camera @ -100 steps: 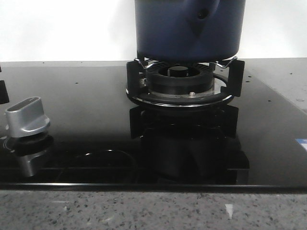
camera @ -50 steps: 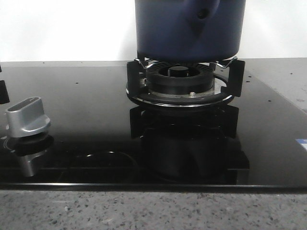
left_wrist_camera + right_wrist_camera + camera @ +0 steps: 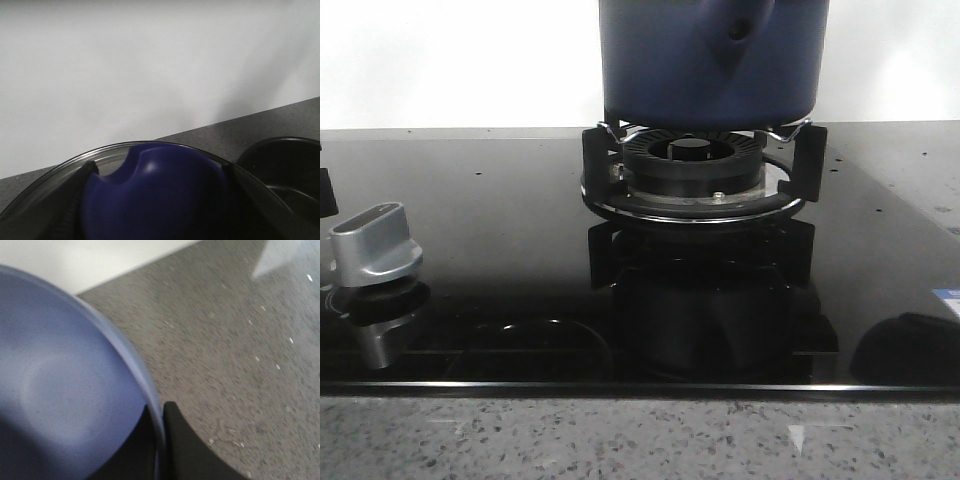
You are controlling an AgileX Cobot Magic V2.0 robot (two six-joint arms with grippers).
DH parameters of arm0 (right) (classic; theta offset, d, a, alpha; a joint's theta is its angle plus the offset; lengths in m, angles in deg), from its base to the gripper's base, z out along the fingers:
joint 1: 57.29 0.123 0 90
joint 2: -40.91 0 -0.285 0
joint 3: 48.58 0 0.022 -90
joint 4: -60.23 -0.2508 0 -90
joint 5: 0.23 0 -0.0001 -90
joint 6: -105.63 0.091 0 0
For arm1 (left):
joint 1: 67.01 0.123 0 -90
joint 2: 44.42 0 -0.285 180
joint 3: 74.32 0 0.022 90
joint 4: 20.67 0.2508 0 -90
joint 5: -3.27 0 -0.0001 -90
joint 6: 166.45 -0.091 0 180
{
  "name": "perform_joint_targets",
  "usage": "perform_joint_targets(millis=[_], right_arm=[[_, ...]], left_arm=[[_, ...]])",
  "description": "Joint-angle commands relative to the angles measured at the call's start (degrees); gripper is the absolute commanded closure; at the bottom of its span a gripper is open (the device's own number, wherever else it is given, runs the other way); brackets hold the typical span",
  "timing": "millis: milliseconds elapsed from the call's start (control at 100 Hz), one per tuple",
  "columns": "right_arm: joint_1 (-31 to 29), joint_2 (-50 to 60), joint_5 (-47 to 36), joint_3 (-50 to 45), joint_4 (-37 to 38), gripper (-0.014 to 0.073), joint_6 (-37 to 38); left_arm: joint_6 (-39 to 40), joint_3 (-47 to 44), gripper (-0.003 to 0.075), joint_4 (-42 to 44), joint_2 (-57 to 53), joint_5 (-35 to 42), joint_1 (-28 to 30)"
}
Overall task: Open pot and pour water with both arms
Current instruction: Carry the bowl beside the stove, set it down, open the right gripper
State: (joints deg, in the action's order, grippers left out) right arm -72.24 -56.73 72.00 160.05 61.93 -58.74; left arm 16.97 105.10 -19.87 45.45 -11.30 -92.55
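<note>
- One pot [image 3: 712, 62], dark navy, is seen just above the burner grate [image 3: 695, 170]; contact with the prongs cannot be told. Its handle stub [image 3: 740, 35] faces near.
- Right gripper [image 3: 161, 440]: fingers are clamped across the rim of a separate blue bowl, one inside, one outside.
- Left gripper: a glass lid [image 3: 150, 150] with blue knob [image 3: 155, 195] is held close; finger state cannot be told.
- Open speckled counter [image 3: 240, 340] lies right of the pot for pouring; the silver control knob [image 3: 375, 245] sits well apart, near left.

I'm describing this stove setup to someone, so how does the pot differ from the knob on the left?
The pot is dark navy blue and matte; the knob is shiny silver. The pot is far larger, running past the top of the front view, while the knob shows whole. The pot sits on the burner; the knob stands directly on the black glass cooktop.
</note>
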Motion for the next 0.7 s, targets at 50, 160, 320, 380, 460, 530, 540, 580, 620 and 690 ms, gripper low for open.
perform_joint_targets(millis=[50, 160, 320, 380, 460, 530, 540, 580, 620, 690], right_arm=[[-2.76, 2.43, -0.96, -4.19, -0.93, 0.0664, -1.52], [-3.12, 2.43, -1.83, -11.2, -0.93, 0.0664, -1.52], [-3.12, 2.43, -4.85, -20.42, -0.93, 0.0664, -1.52], [-3.12, 2.43, -6.23, -23.17, -0.93, 0.0664, -1.52], [-3.12, 2.43, -7.8, -25.57, -1.03, 0.0663, -1.52], [-3.12, 2.43, -8.71, -26.75, -1.15, 0.0659, -0.61], [-3.12, 2.43, -8.83, -26.76, -1.15, 0.0658, -0.28], [-3.12, 2.43, -8.95, -26.76, -1.15, 0.065, 0.21], [-3.12, 2.43, -9.17, -26.76, -1.15, 0.0628, 0.19], [-3.12, 2.43, -9.17, -26.76, -1.15, 0.0556, 0.19]], left_arm=[[0.04, 1.97, 0.0373, -1.12, -2.49, 6.81, 0.11], [0.04, 1.97, 0.0373, -2.49, -2.49, 6.92, 0.11], [0.04, 1.97, 0.0373, -3.95, -2.49, 6.92, -1.12], [0.04, 1.97, 0.0373, -3.84, -2.49, 7.3, -2.5], [-0.3, 1.97, 0.0373, -3.54, -2.49, 8.48, -4.39], [-0.3, 1.97, 0.0373, -3.46, -2.49, 10.13, -5.91], [-0.3, 1.97, 0.0373, -3.46, -2.49, 10.31, -6.21], [-0.3, 1.97, 0.0373, -3.46, -2.22, 11.71, -7.18], [-0.3, 1.97, 0.0373, -3.46, -1.83, 13.14, -8.0], [-0.3, 1.97, 0.0373, -3.66, -0.92, 15.3, -9.48]])
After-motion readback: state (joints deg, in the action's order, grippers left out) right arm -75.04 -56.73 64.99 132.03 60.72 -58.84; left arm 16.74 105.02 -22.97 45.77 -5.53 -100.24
